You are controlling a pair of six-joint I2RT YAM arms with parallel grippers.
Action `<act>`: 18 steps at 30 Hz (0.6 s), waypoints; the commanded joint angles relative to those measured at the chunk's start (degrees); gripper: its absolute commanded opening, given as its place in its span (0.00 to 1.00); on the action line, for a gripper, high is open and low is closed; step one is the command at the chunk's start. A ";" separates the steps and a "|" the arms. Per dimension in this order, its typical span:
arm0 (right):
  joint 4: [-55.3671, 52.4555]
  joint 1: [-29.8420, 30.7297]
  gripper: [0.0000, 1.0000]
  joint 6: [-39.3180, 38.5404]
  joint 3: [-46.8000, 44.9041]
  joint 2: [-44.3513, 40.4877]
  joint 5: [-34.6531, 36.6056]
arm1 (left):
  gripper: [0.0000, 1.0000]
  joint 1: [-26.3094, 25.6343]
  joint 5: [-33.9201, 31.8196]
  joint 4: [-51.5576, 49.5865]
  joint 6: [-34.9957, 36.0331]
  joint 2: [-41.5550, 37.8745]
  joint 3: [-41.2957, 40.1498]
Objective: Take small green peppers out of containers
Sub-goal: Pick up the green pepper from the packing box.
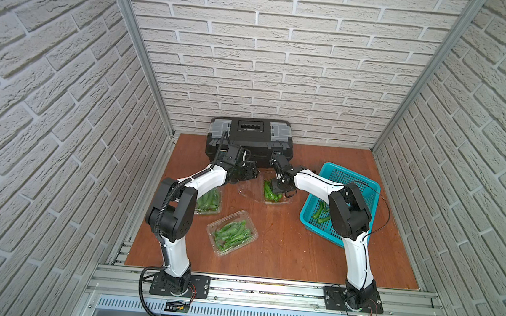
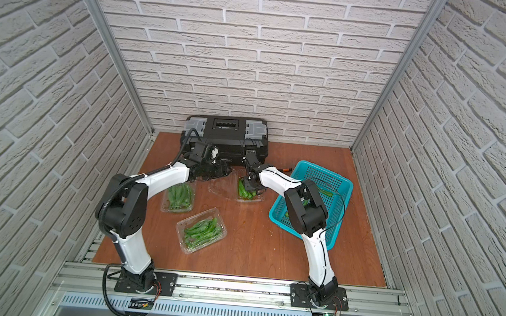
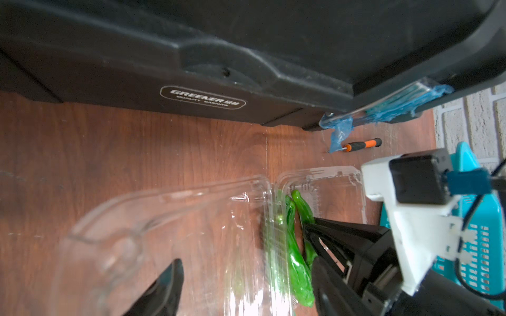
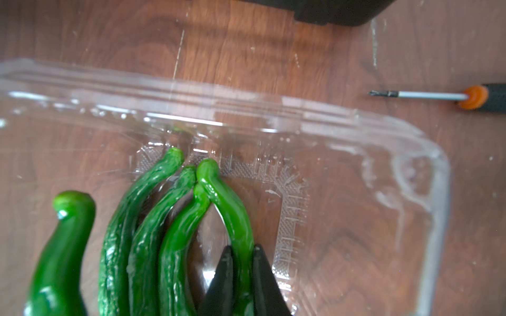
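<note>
Clear thin plastic and glossy green skins are what I am handling here. I take the black toolbox [image 1: 248,141] as my mark.

In front of its left end sits the left clamshell [image 2: 163,209]. Its lid is shut, it is full of small green peppers [image 2: 177,196], and it is half under my left arm. Farther forward of the toolbox's middle lies the middle clamshell [image 2: 187,250], also shut and full. Just in front of the toolbox's right half is the open clamshell [image 4: 435,197], with its lid [image 3: 123,219] folded out flat.

My left gripper [image 3: 246,262] hangs over that lid, jaws spread wide and clamping nothing. The wrist view is blurred there, so I cannot say whether a finger presses the lid down.

My right gripper [image 4: 242,247] is down in the tray, jaws clenched on the end pepper [image 4: 235,213]. It has it partway along the body, and four more lie alongside. Right of the toolbox and forward, the teal basket [image 1: 352,180] holds a few peppers.

I judge these peppers light, slightly yielding, waxy and curved, so apt to squirt out of a hard pinch. Mid-body is the place to take hold, not the tapering tip or the thin stem. The clamshell is flimsy and nearly weightless, and I expect it to skid or lift with the pepper unless it is held down.
</note>
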 commanded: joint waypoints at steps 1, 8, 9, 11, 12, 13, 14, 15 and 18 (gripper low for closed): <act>0.31 0.23 0.03 1.91 -2.22 -1.36 -1.19 | 0.74 -0.31 -0.09 0.33 0.36 0.10 1.12; 9.77 0.23 0.02 2.01 -7.29 -11.20 0.49 | 0.73 -0.27 0.16 0.19 0.55 0.11 0.96; 11.08 0.24 0.02 2.02 -8.10 -13.25 1.10 | 0.73 -0.24 0.17 0.21 0.61 0.10 0.92; 13.00 0.19 0.02 2.02 -9.35 -16.46 2.58 | 0.74 -0.25 0.17 0.20 0.76 0.13 0.97; 13.66 0.15 0.02 2.06 -9.82 -17.90 3.71 | 0.73 -0.25 0.17 0.27 0.71 0.19 0.96; 14.17 0.16 0.02 2.06 -10.28 -19.01 4.82 | 0.73 -0.22 0.17 0.29 0.72 0.27 0.96; 14.78 0.07 0.02 2.07 -10.95 -20.51 6.21 | 0.73 -0.23 0.23 0.32 0.59 0.36 1.05; 15.46 -0.03 0.02 2.16 -11.76 -21.99 7.68 | 0.73 -0.25 0.30 0.45 0.62 0.44 0.98; 16.25 -0.83 0.02 3.45 -14.18 -26.11 12.54 | 0.73 -0.29 0.56 0.46 0.68 0.72 1.13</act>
